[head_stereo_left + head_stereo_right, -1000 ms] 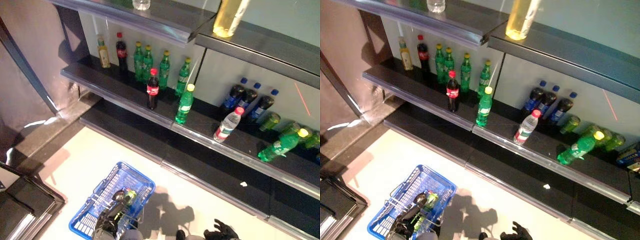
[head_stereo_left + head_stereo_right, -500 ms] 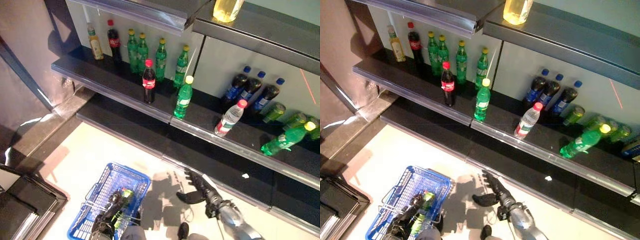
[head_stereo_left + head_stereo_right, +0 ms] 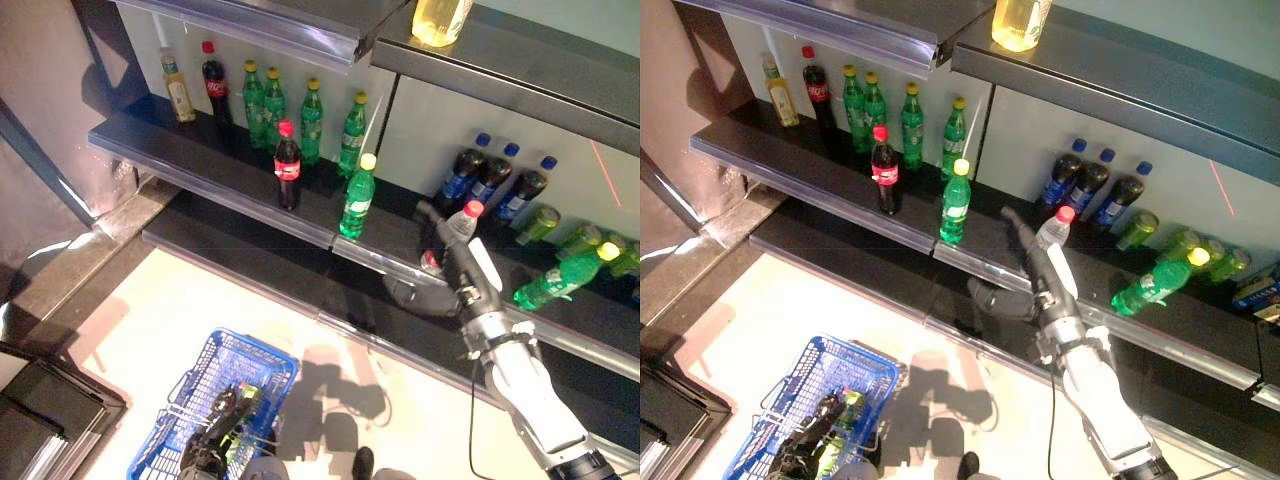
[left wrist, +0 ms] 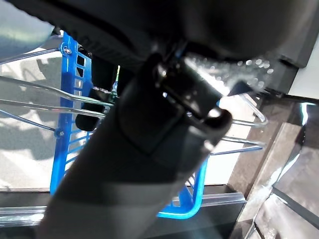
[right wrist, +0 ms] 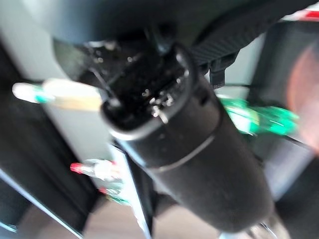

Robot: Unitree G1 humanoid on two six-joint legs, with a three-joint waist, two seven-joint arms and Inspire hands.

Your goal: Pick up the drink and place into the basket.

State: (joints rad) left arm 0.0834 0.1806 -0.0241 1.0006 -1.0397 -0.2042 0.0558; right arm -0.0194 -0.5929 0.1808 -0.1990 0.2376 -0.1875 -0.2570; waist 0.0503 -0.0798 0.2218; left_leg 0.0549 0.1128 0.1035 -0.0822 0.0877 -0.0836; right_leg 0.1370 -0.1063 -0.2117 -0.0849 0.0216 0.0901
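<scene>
A clear drink bottle with a red cap (image 3: 466, 217) stands on the lower shelf (image 3: 230, 178). My right hand (image 3: 446, 266) is open, with straight fingers reaching up beside the bottle and hiding part of its body. Its thumb (image 3: 402, 295) spreads out toward the shelf edge. I cannot tell whether the hand touches the bottle. My left hand (image 3: 213, 448) is shut on the wire handles of the blue basket (image 3: 262, 353), which hangs low at the left. A green drink (image 3: 246, 396) lies in the basket. The basket also shows in the left wrist view (image 4: 67, 64).
Green bottles (image 3: 310, 110) and cola bottles (image 3: 287, 168) stand on the shelf to the left. Dark bottles with blue caps (image 3: 492, 182), green cans (image 3: 545, 222) and a green bottle (image 3: 560, 280) are at the right. An upper shelf (image 3: 330, 35) overhangs.
My right hand has risen from near the floor up to the shelf and now reaches beside the clear bottle. The camera has shifted slightly. The basket hangs as before.
</scene>
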